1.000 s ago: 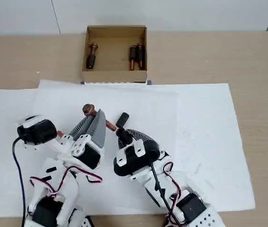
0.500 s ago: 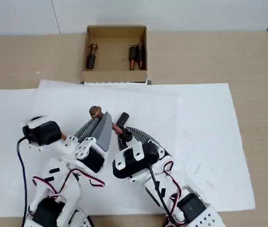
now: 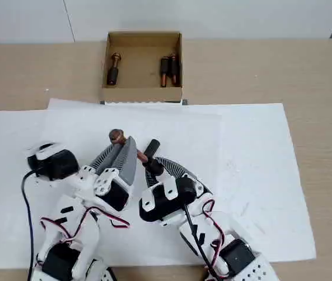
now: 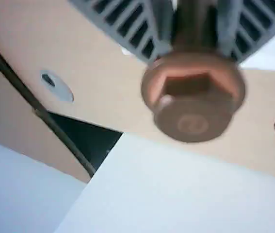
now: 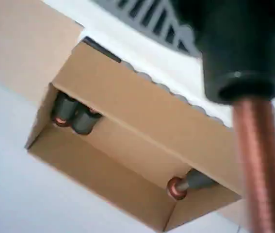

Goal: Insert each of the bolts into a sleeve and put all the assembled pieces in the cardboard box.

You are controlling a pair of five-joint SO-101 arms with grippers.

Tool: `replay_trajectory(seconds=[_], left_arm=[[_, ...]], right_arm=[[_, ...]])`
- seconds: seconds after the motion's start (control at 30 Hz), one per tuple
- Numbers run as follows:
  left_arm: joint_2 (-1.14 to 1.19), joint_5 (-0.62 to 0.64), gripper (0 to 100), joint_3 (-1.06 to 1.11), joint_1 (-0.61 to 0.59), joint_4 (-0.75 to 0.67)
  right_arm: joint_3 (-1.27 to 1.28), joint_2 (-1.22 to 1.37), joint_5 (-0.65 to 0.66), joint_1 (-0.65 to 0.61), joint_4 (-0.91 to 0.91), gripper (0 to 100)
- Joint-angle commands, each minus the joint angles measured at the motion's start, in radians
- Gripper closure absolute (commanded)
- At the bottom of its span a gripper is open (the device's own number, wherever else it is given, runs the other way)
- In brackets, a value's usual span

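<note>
My left gripper (image 3: 125, 144) is shut on a copper bolt (image 3: 117, 137), clamping the shaft just behind the hex head (image 4: 193, 99) between its grey fingers (image 4: 122, 22). My right gripper (image 3: 153, 167) is shut on a black sleeve (image 3: 152, 147), held tilted beside the left gripper above the white sheet. The bolt's shaft (image 3: 140, 156) slants across to the sleeve, and the copper shaft (image 5: 253, 160) runs out of the sleeve's end (image 5: 236, 58). The cardboard box (image 3: 142, 93) stands at the far side and holds three assembled pieces (image 3: 113, 68) (image 3: 164, 71) (image 3: 175, 68).
A white sheet (image 3: 242, 152) covers the near half of the wooden table (image 3: 271, 70). The box (image 5: 142, 111) lies straight ahead of both grippers. Both arms' bodies crowd the near edge; the sheet to the right is free.
My left gripper has carried the bolt to the right, closer to the sleeve. The right gripper has shifted only slightly.
</note>
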Motion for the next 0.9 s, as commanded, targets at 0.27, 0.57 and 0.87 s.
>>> replay_trajectory(seconds=[0.27,0.57,0.87], left_arm=[[-0.012,-0.006,99,0.028,0.064,-0.031],[-0.012,-0.008,99,0.088,0.143,0.014],[-0.012,-0.008,99,0.104,0.242,0.106]], right_arm=[[0.012,-0.013,0.006,0.005,-0.033,99.5],[0.012,-0.013,0.006,0.005,-0.035,99.5],[0.012,-0.013,0.005,0.008,-0.035,99.5]])
